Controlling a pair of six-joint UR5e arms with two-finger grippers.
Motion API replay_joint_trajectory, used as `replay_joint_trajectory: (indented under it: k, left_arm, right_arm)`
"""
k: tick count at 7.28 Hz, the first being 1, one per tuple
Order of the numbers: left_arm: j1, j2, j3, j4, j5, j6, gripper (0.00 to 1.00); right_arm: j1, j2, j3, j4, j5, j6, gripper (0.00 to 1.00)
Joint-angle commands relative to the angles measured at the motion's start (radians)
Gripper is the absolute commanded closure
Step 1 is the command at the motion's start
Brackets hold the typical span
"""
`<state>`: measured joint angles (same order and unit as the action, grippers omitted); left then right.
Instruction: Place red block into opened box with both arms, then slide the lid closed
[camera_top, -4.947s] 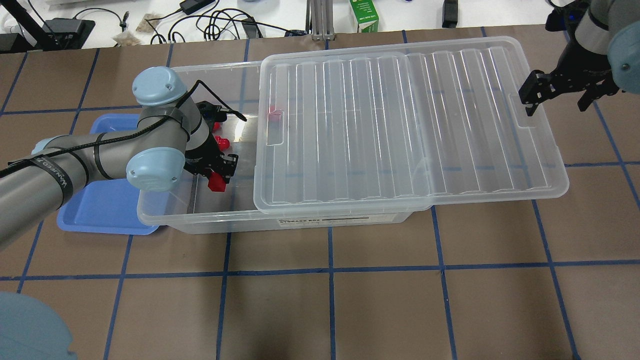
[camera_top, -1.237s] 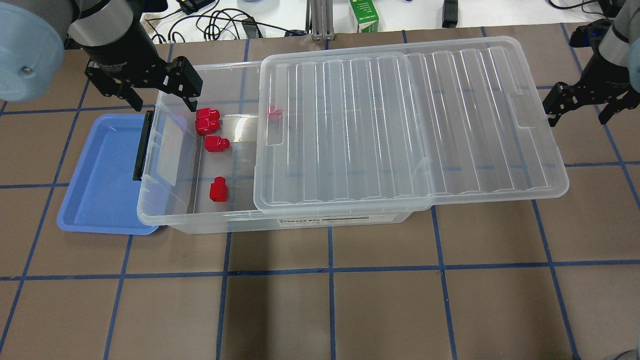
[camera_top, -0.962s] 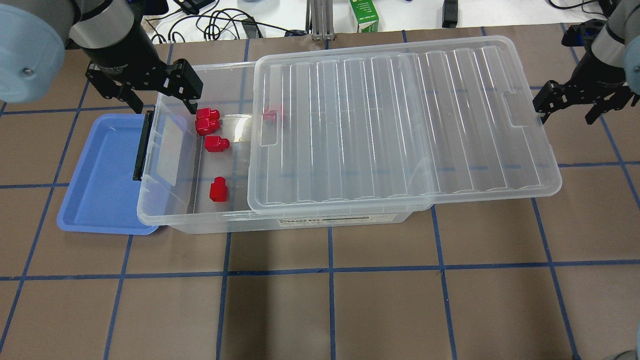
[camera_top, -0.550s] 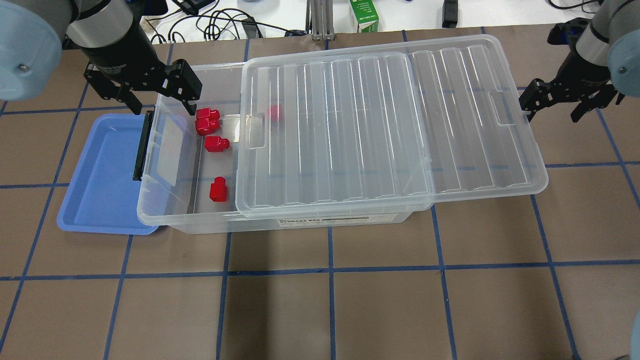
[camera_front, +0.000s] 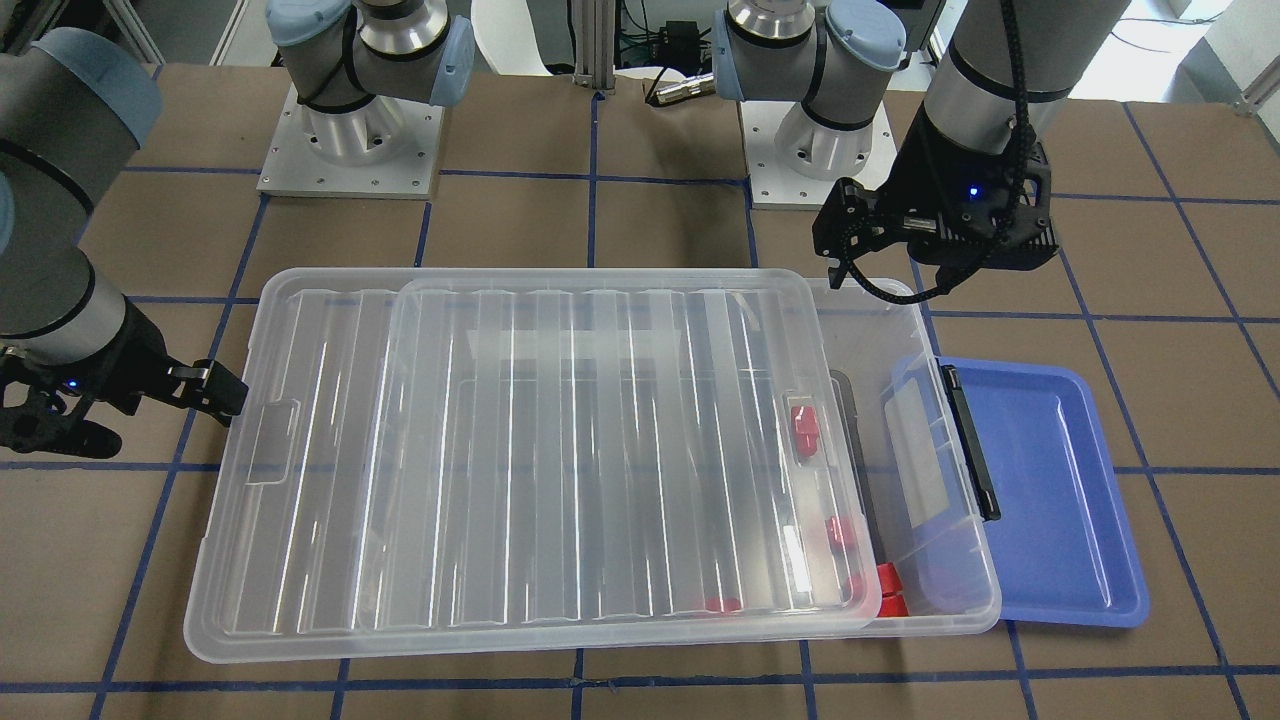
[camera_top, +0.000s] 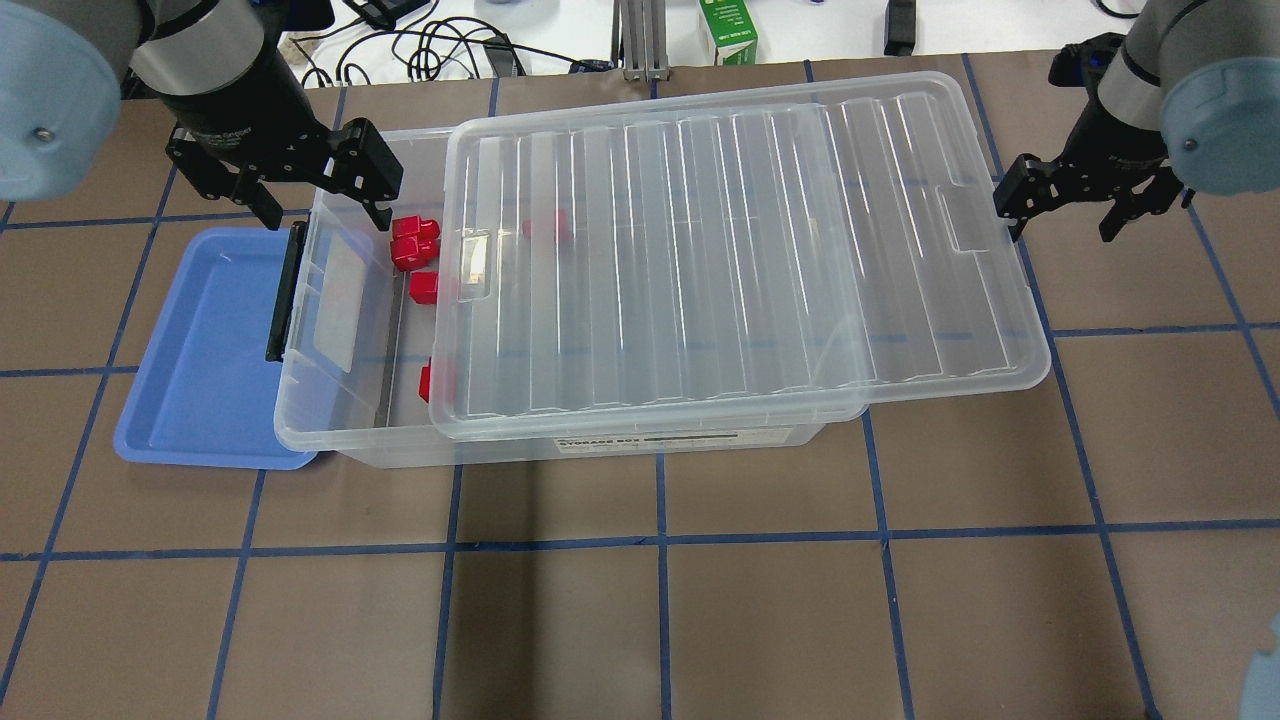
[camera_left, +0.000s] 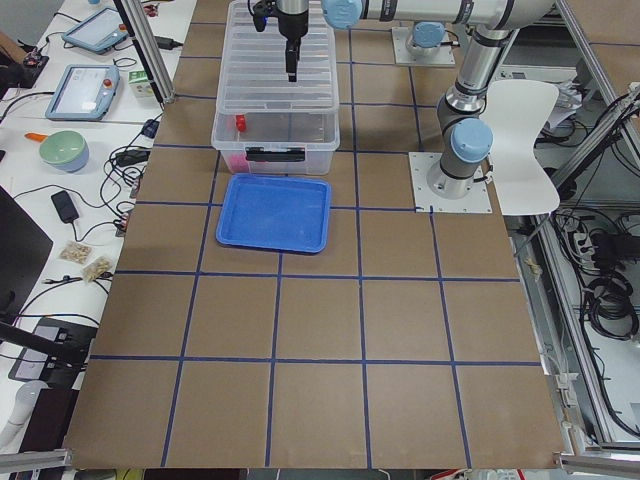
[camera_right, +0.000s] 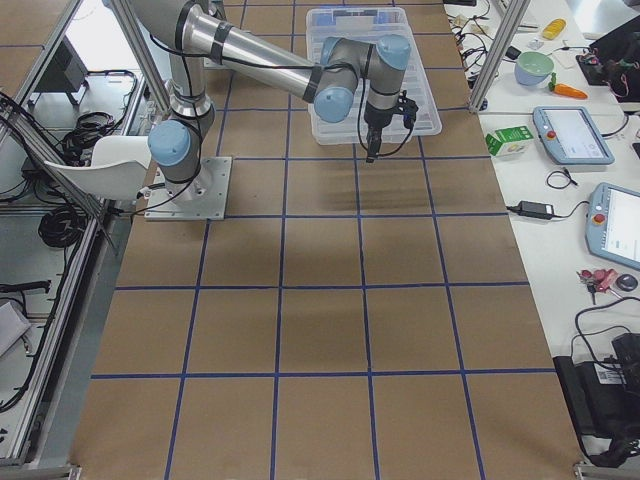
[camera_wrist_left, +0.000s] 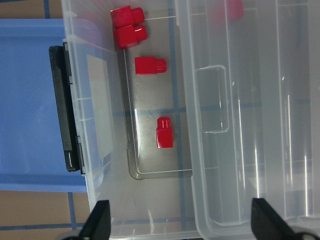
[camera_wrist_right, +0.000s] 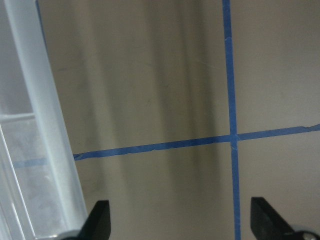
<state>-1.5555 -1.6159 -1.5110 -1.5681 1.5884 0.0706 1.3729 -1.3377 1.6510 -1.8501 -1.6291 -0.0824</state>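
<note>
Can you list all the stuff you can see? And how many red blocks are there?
red blocks: five, red, inside the box, some under the lid
box: one, clear with a black bar at one short end, on the table
lid: one, see-through and ribbed, on top of the box, covering most of it and sticking out past the other end
tray: one, blue, by the box's black-bar end
carton: one, green and white, on the white bench beyond the table
table: one, brown with blue tape lines
left hand: one, black, open, above the box's uncovered end
right hand: one, black, open, at the lid's overhanging short edge
</note>
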Motion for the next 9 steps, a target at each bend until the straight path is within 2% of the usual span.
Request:
replay_joint_trajectory:
  k: [1, 5, 9]
  left_arm:
    - [0.000, 0.002, 0.000, -0.001, 0.001, 0.000, 0.00]
    - [0.000, 0.004, 0.000, -0.004, 0.001, 0.000, 0.00]
    - [0.000, 0.005, 0.000, -0.004, 0.001, 0.000, 0.00]
  right_arm:
    - [0.067, -0.001, 0.000, 0.000, 0.000, 0.105, 0.00]
    - [0.144, -0.002, 0.000, 0.000, -0.002, 0.191, 0.00]
    - [0.149, -0.002, 0.000, 0.005, -0.002, 0.191, 0.00]
